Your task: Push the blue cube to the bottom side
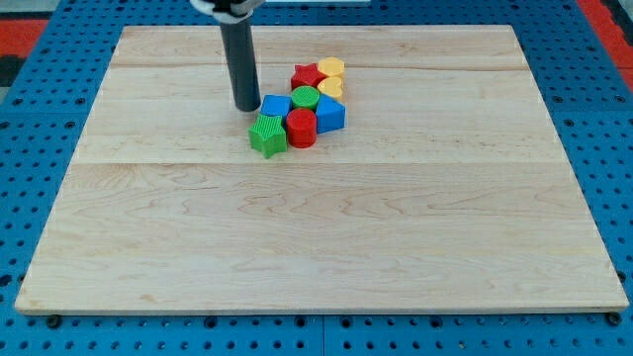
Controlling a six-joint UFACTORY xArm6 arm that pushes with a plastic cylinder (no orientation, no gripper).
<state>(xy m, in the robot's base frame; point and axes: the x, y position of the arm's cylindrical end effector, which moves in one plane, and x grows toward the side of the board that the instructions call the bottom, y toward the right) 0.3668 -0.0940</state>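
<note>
The blocks sit in one tight cluster above the board's middle. A blue block [276,105] lies at the cluster's upper left, and a blue triangular block [330,115] lies at its right. My tip [246,106] rests on the board just left of the blue block at the upper left, touching or nearly touching it. A green star [267,134] lies below that block. A red cylinder [302,128] and a green cylinder [305,97] sit in the cluster's middle. A red star [308,76] and two yellow blocks [331,69] [330,87] lie at the top right.
The wooden board [316,227] lies on a blue perforated table [30,119]. The dark rod [238,59] rises from the tip to the view's top edge.
</note>
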